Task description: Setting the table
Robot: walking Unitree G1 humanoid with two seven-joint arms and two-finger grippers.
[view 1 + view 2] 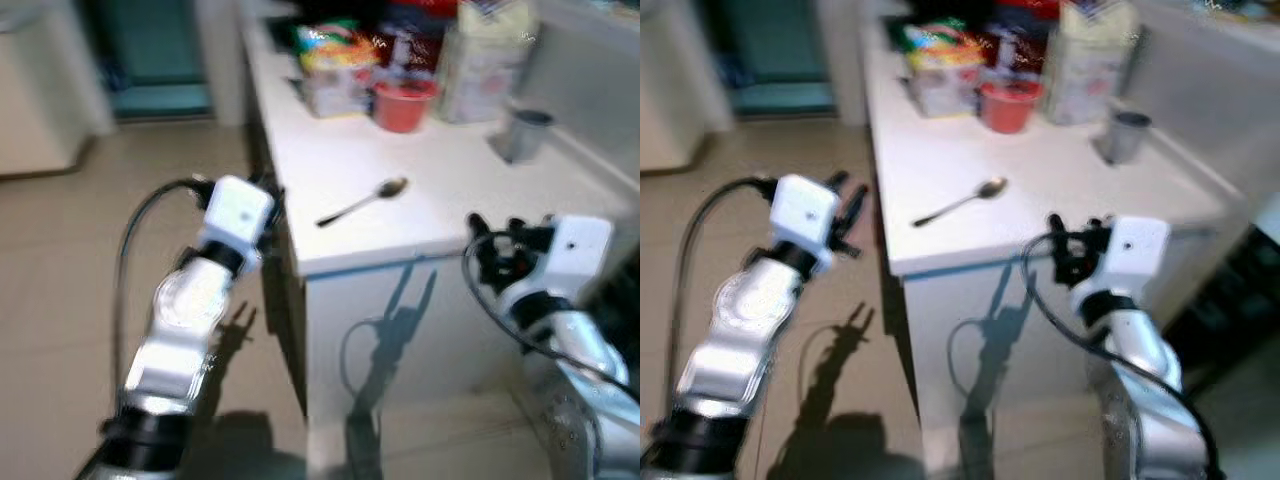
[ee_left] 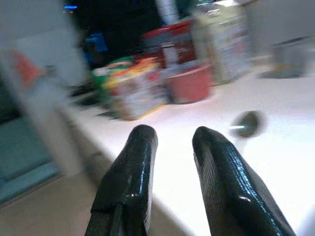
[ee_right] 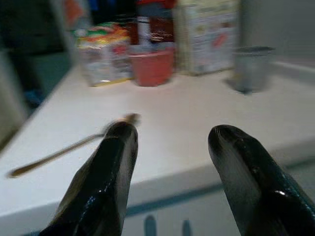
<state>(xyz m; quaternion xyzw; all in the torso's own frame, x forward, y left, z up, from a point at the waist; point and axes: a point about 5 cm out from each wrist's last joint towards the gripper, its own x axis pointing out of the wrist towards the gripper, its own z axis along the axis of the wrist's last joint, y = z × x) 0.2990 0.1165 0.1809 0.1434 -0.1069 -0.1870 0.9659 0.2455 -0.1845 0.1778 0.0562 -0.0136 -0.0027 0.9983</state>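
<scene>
Where the tiled floor (image 1: 60,300) meets the white counter (image 1: 340,170), left gripper (image 1: 848,215) held up just beside the counter's near left corner, apart from it, fingers (image 2: 130,177) slightly parted with a narrow gap and nothing between them. Further right, on the counter's bare white top, a metal spoon (image 1: 362,203) lying flat, bowl toward the back right, handle toward the front left, well apart from both grippers. Behind the spoon, along the back of the counter: a colourful packet (image 1: 335,65), then a red cup (image 1: 403,103) just beside it, dark red containers behind, then a tall pale carton (image 1: 480,65). Right of the carton and nearer the counter's right edge, a grey metal cup (image 1: 524,133) standing upright. Further right again, at the counter's front edge near its right corner, right gripper (image 1: 1072,245) raised in front of the cabinet face (image 1: 400,330), fingers (image 3: 106,182) spread wide and empty, pointed toward the counter top. Shadows of both arms on the cabinet face and floor. All views somewhat blurred; labels on the packages unreadable.
</scene>
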